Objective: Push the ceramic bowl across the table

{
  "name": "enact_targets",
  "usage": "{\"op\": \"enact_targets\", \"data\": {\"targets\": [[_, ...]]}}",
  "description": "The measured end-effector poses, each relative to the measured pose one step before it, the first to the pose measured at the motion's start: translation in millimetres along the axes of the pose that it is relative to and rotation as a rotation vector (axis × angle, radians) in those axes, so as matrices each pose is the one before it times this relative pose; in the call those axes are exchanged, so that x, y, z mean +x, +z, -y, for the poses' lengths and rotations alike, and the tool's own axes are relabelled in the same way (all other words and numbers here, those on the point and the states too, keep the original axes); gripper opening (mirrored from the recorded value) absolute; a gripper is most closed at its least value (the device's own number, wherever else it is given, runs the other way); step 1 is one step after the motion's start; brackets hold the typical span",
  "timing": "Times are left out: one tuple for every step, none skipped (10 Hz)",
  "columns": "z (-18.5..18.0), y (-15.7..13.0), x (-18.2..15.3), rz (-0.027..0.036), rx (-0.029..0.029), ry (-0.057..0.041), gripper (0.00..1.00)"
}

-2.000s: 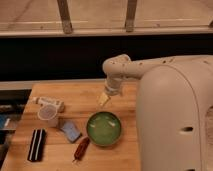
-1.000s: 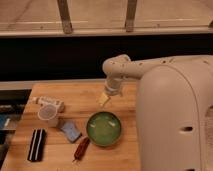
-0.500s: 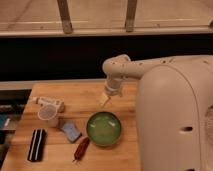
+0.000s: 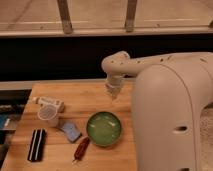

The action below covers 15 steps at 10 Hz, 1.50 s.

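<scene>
Camera view: dark wall behind the wooden table (image 4: 80, 97) | bowl (image 4: 104, 128) around the middle of the table, at 6 o'clock from my gripper (image 4: 113, 93), apart | gripper hangs over mid-table; released or clenched, I cannot tell | bowl likely heavy, stiff, glossy-slick, chippable; I'd press low on its outer wall, not pinch the rim

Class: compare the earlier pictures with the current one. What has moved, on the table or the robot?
Whether the gripper has opened or closed at all, I cannot tell. The gripper still hangs above the table, behind the ceramic bowl and apart from it. The bowl has not shifted.
</scene>
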Motion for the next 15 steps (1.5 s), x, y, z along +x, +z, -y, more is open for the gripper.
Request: {"op": "enact_targets", "data": {"targets": [[8.98,6.5,8.4,-0.02129,0.02228,0.01647,0.02],[9.29,8.53,11.75,-0.02428,0.01461,0.01831,0.0],[7.51,7.41,9.44,-0.02024,0.00484,0.01516,0.0],[8.37,9.98,10.83,-0.02808,0.00411,0.0181,0.0],[2.89,9.51,7.48,-0.02526,0.0024,0.01278,0.0],[0.02,5.98,7.06,-0.02152,0.00104,0.01441,0.0],[1.7,4.5,9.86,-0.02879,0.00597,0.01452,0.0],[0.73,2.79,6.37,-0.02067,0.00271,0.00575,0.0],[1.81,3.81,9.81,-0.03087,-0.00123,0.00773,0.0],[5.09,3.59,11.91,-0.0281,-0.00053,0.01152,0.0],[1.36,0.35,1.98,-0.00338,-0.00121,0.00411,0.0],[-3.07,-0.53,-1.65,0.00061,-0.00278,-0.00326,0.0],[0.76,0.37,0.74,-0.00064,-0.00008,0.00097,0.0],[1.68,0.39,1.09,-0.0004,0.00078,0.00161,0.0],[-1.16,-0.34,-0.94,-0.00022,0.00125,-0.00343,0.0]]}}
